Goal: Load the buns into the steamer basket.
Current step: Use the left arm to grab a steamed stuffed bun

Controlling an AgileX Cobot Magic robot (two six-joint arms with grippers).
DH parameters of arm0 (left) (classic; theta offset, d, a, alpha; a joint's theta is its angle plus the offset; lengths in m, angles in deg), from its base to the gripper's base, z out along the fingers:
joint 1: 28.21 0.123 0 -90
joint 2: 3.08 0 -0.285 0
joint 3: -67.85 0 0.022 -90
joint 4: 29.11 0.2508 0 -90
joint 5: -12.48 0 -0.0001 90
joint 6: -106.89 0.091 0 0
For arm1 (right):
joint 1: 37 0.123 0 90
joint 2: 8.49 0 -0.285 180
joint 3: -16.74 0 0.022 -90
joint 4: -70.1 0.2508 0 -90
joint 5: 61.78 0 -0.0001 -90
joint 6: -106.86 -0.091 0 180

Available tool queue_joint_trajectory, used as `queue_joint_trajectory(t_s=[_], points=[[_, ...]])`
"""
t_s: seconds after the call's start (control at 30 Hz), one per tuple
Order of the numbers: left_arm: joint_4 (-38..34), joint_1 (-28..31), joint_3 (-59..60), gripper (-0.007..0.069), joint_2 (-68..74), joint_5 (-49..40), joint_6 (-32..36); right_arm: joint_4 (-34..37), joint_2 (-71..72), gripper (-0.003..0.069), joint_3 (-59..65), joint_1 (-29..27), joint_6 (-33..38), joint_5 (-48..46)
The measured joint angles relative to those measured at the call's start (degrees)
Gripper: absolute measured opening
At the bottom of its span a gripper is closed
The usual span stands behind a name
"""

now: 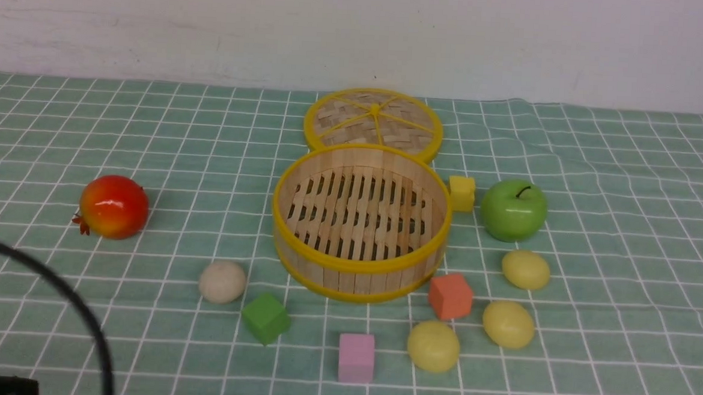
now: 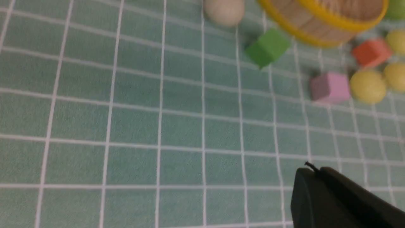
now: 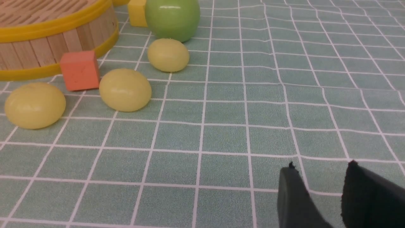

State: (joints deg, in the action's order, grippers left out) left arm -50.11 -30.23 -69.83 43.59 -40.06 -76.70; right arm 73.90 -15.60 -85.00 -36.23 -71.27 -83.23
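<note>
Nothing readable is showing from where I am standing: no text, label, brand, number or sign is appearing on the steamer basket (image 1: 357, 264), the buns (image 1: 222, 281), the coloured cubes (image 1: 356, 357) or the checked cloth (image 1: 621, 332).

The front view looks forward and slightly down from between the arms, taking in the whole surface (image 1: 620, 356) up to the wall (image 1: 360, 29); the left wrist view, blurred, looks steeply down past the left tool (image 2: 311, 169); the right wrist view skims low past the right tool (image 3: 321, 166); both wrist views share the steamer basket (image 2: 319, 22), the orange cube (image 2: 370, 52) and yellow buns (image 3: 125, 90)
</note>
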Motion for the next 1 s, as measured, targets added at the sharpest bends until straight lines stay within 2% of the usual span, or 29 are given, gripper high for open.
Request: queue_joint_trajectory(t_s=[0.17, 0.33, 0.43, 0.5, 0.67, 0.87, 1.0], points=[[-0.16, -0.28, -4.69, -0.0004, 13.96, -0.80, 7.35, 0.00, 0.00, 0.0240, 0.00, 0.00, 0.00, 0.00], [2.04, -11.08, -13.16, -0.0004, 29.95, -0.71, 9.30, -0.04, 0.00, 0.0240, 0.00, 0.00, 0.00, 0.00], [6.48, -18.46, -19.35, -0.0004, 35.50, -0.87, 7.50, -0.04, 0.00, 0.0240, 0.00, 0.00, 0.00, 0.00], [10.59, -20.33, -24.11, -0.0004, 39.60, -1.69, 5.06, -0.04, 0.00, 0.0240, 0.00, 0.00, 0.00, 0.00], [17.90, -19.52, -35.20, -0.0006, 50.78, -3.58, 0.84, -0.04, 0.00, 0.0240, 0.00, 0.00, 0.00, 0.00], [17.47, -15.44, -46.59, 0.0006, 63.62, -6.01, 0.26, -0.04, 0.00, 0.0240, 0.00, 0.00, 0.00, 0.00], [17.58, -14.29, -50.67, 0.0065, 68.52, -6.51, 0.94, -0.04, 0.00, 0.0240, 0.00, 0.00, 0.00, 0.00]])
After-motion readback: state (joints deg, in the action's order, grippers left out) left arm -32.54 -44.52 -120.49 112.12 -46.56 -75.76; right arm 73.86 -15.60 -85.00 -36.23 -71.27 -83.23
